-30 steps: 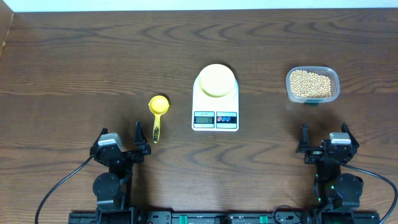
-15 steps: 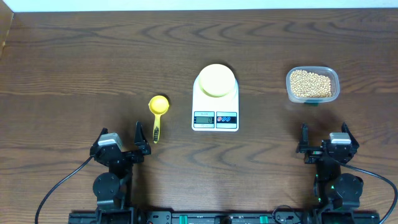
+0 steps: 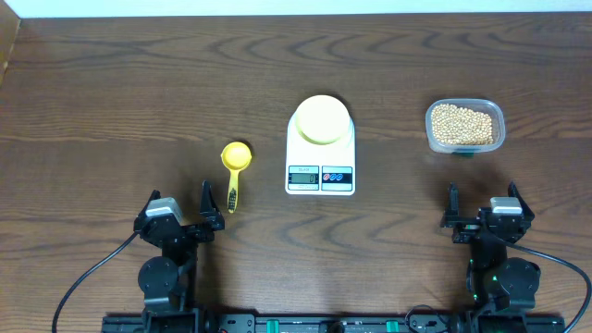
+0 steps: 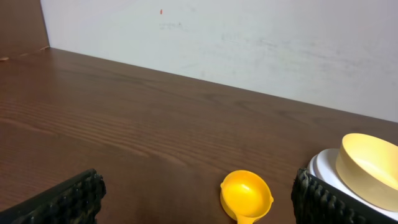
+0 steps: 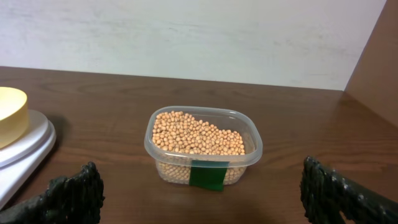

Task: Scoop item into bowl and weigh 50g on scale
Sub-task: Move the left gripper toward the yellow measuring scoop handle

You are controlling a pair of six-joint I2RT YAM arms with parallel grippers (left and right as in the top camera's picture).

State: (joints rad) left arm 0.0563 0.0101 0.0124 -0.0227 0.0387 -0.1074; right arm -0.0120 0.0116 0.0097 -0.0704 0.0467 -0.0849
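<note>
1. While both arms sit low along the bottom edge of the overhead frame, the left claw [image 3: 178,194], at lower left, stands spread wide with nothing between its fingers. The right claw [image 3: 483,194], at lower right, is spread just as wide and also grips nothing.
2. Just up and to the right of the left claw lies a yellow measuring scoop [image 3: 236,157]. Its cup points toward the top of the frame and its handle toward the bottom. The handle is near one finger of the claw but not touching it.
3. To the right of the scoop, at the centre of the frame, sits the white scale [image 3: 321,176], with its small display and two buttons facing the bottom edge. The pale yellow bowl [image 3: 322,119] rests on the scale's round platform.
4. Straight up the frame from the right claw, at upper right, a clear plastic tub [image 3: 500,115] holds the tan beans [image 3: 461,125], heaped close to its rim. The tub stands well apart from the scale. In the right wrist view, a green label [image 5: 207,174] shows on the tub's near wall.
5. Everything rests on a dark, wood-grained worktop [image 3: 111,92], and both wrist views show a pale wall [image 4: 249,37] behind it.
</note>
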